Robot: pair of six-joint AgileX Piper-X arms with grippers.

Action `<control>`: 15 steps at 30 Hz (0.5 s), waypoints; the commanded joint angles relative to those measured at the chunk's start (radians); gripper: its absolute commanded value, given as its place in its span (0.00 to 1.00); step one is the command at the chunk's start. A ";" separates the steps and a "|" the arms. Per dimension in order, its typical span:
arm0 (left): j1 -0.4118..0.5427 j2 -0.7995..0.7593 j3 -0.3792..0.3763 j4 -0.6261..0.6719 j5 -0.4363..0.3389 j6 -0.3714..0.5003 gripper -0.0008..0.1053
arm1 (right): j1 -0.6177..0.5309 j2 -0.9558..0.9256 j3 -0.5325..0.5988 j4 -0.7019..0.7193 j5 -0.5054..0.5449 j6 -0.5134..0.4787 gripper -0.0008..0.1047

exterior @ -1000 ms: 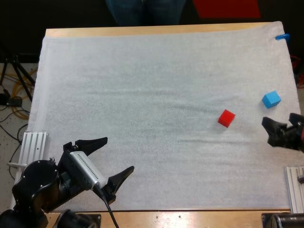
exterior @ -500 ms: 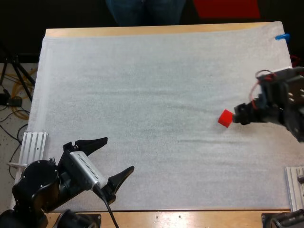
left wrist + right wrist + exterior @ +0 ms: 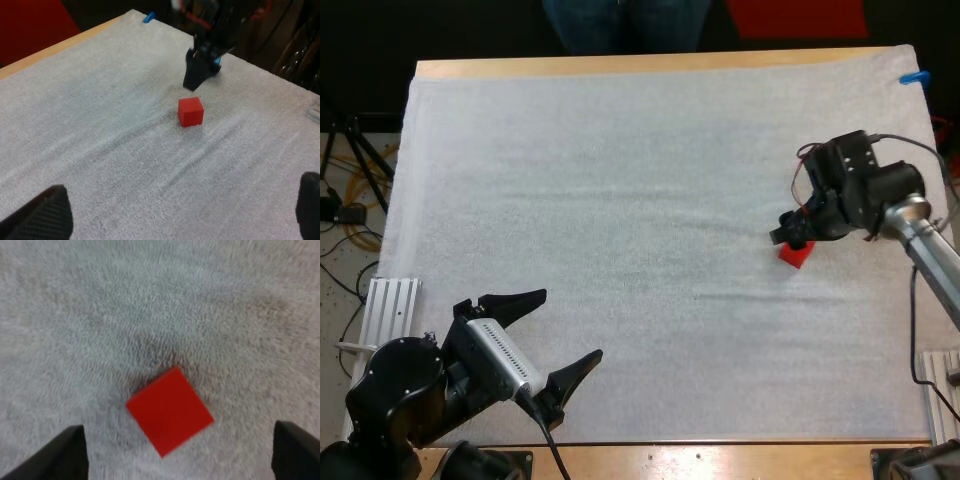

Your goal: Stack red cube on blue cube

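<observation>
The cube point(image 3: 797, 254) lies right of centre on the mat point(image 3: 620, 200), under the right gripper point(image 3: 788, 236), with the left gripper point(image 3: 570, 323) well apart at the near left.

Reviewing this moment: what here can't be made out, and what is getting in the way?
Blue cube: left wrist view, just a sliver shows behind the right gripper; its faces and pose are hidden.
Red cube: high view, its far part is covered by the right gripper.
Right gripper's fingers: right wrist view, bases cut off by the picture's edge.
A person's legs: high view, cut off by the top edge.
</observation>
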 commanded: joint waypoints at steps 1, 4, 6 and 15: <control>-0.004 0.002 -0.007 -0.012 0.008 -0.006 0.83 | 0.001 0.020 -0.011 -0.014 0.001 -0.012 0.68; -0.004 0.002 -0.007 -0.012 0.008 -0.006 0.83 | 0.001 0.075 -0.011 -0.022 0.001 -0.012 0.68; -0.004 0.002 -0.007 -0.012 0.008 -0.006 0.83 | 0.001 0.108 -0.011 -0.022 0.001 -0.012 0.68; -0.004 0.002 -0.007 -0.012 0.008 -0.006 0.83 | 0.001 0.202 -0.011 -0.037 0.001 -0.012 0.68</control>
